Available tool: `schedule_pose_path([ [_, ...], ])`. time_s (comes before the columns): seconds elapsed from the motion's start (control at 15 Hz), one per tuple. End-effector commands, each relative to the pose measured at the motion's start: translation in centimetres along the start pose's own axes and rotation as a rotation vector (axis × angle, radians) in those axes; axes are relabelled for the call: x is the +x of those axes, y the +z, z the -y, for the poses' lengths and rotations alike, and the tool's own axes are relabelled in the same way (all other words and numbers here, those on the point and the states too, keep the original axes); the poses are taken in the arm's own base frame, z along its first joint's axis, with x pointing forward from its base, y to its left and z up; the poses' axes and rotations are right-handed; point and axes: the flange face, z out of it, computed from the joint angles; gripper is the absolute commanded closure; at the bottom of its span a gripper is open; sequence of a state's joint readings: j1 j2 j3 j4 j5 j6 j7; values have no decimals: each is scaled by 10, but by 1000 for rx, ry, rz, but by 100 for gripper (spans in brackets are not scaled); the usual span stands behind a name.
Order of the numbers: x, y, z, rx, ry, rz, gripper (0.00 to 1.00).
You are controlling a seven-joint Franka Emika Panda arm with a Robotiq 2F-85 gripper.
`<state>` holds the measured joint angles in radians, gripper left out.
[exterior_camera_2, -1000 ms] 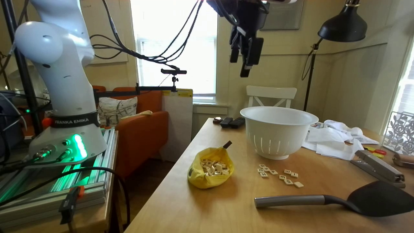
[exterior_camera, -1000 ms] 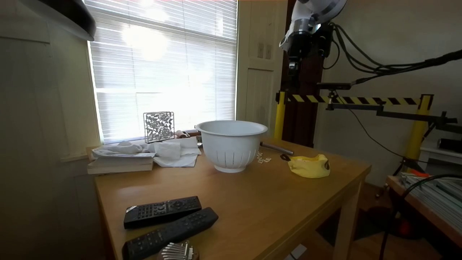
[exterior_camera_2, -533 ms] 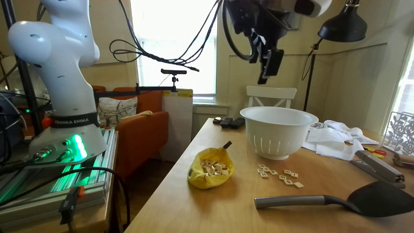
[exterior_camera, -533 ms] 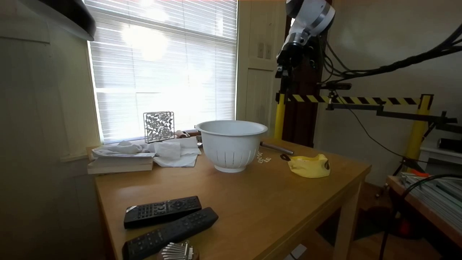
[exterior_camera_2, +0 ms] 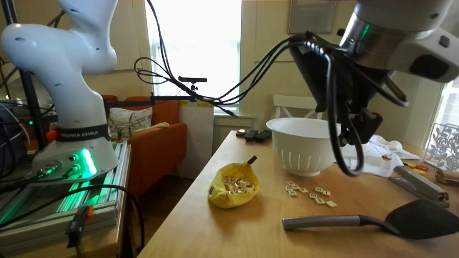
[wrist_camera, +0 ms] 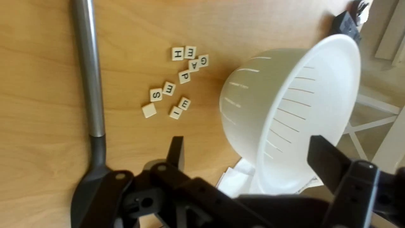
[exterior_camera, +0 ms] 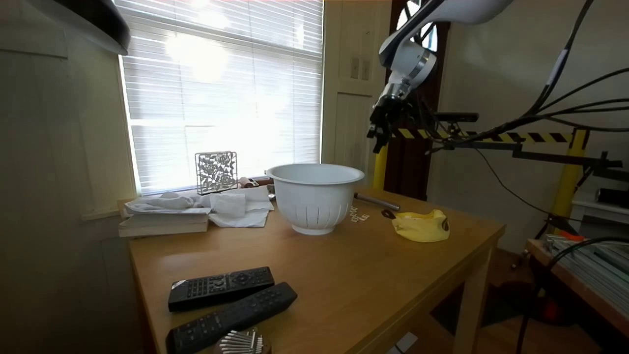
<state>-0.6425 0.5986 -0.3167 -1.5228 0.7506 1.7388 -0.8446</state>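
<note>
My gripper (wrist_camera: pixel 246 139) is open and empty, its fingers wide apart in the wrist view. It hangs in the air above the table, and shows in both exterior views (exterior_camera: pixel 376 140) (exterior_camera_2: pixel 353 134). A white slotted colander (wrist_camera: pixel 253 95) stands upright near it, behind the gap between the fingers in the wrist view. Several letter tiles (wrist_camera: pixel 184 76) lie loose on the table beside the colander. A black spatula with a grey handle (wrist_camera: pixel 90 72) lies beyond the tiles. A yellow bag (exterior_camera_2: pixel 222 200) holding many tiles (exterior_camera_2: pixel 238 185) sits open near the table edge.
Two black remotes (exterior_camera: pixel 221 287) lie near a table end. White papers and cloth (exterior_camera: pixel 236 209), a grey stapler (exterior_camera_2: pixel 419 186) and a metal lattice stand (exterior_camera: pixel 216 172) are beyond the colander. Arm cables (exterior_camera_2: pixel 251 82) hang in loops. A black lamp (exterior_camera: pixel 83 22) reaches in overhead.
My gripper has come down from high above the table, and moved across toward the spatula side, past the colander. The objects on the table have not moved.
</note>
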Motion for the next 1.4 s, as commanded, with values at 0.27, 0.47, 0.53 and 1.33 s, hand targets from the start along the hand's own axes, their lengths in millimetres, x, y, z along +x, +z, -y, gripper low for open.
schedule_pose_path([
  [0.27, 26, 43, -72, -75, -18, -83, 0],
  [0.47, 31, 54, -87, -83, -16, -94, 0],
  [0.53, 33, 53, -86, -84, -19, -97, 0],
  [1.33, -16, 71, -146, -48, 119, 97, 0],
])
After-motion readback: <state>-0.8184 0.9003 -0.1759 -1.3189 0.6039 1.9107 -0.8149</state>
